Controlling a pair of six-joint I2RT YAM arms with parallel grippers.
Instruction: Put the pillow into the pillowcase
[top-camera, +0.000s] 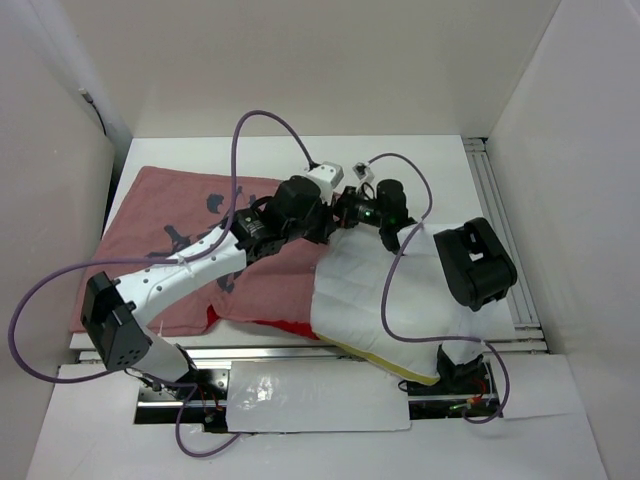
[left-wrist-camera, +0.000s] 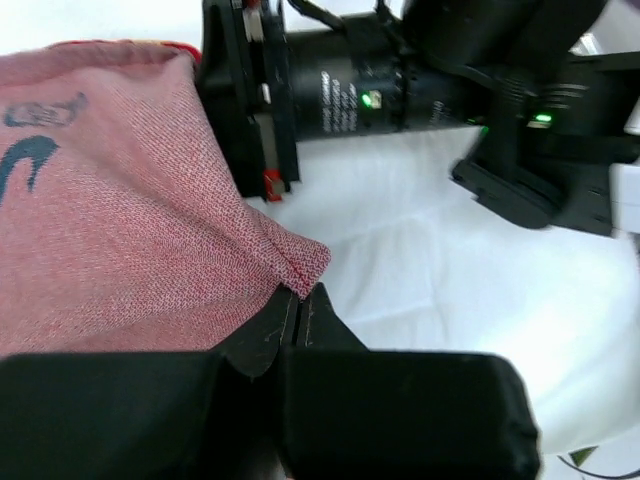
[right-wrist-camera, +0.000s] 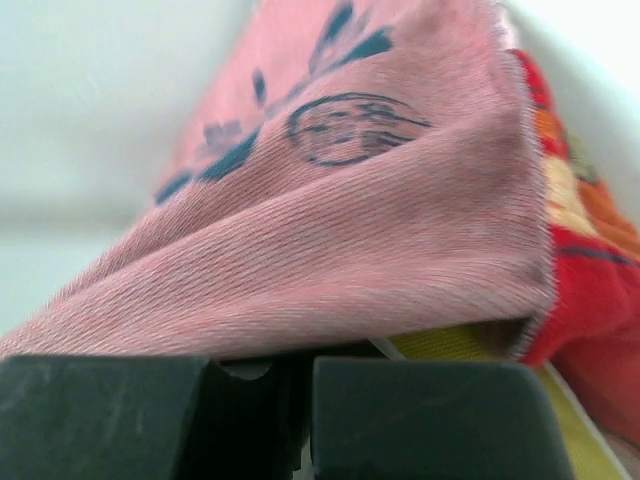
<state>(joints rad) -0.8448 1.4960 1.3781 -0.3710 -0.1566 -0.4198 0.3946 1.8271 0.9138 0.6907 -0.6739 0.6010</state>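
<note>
While both arms reach in over the middle of the desk (top-camera: 400, 160), their wrists meet just where the pillowcase (top-camera: 170, 250) and the pillow (top-camera: 400, 300) come together. The pillowcase lies flat across the left and centre of the desk, dusty pink face up, with dark calligraphy (top-camera: 215, 205) on it and a strip of its red face (top-camera: 290, 325) showing at the near edge. The pillow sits to the right, touching the pillowcase's open end. Most of its white body is outside the cover, and its yellow piping (top-camera: 385, 362) runs along the near edge at the desk's front.

Seen from its own wrist, the left pincer (left-wrist-camera: 300, 297) is closed tight, its two black fingertips pressed together on a stitched corner of the pink hem, which bunches up just above them. White pillow fabric spreads beneath and beyond that corner, and the right arm's black wrist (left-wrist-camera: 400, 80) is close by at the top of that view.

From the right wrist, the right pincer (right-wrist-camera: 300, 370) is closed as well. The pillowcase's pink layer rises straight off its tips and looks pinched there, with red cloth to the right and a sliver of yellow beneath the hem. Purple cables (top-camera: 250, 130) loop above both arms.
</note>
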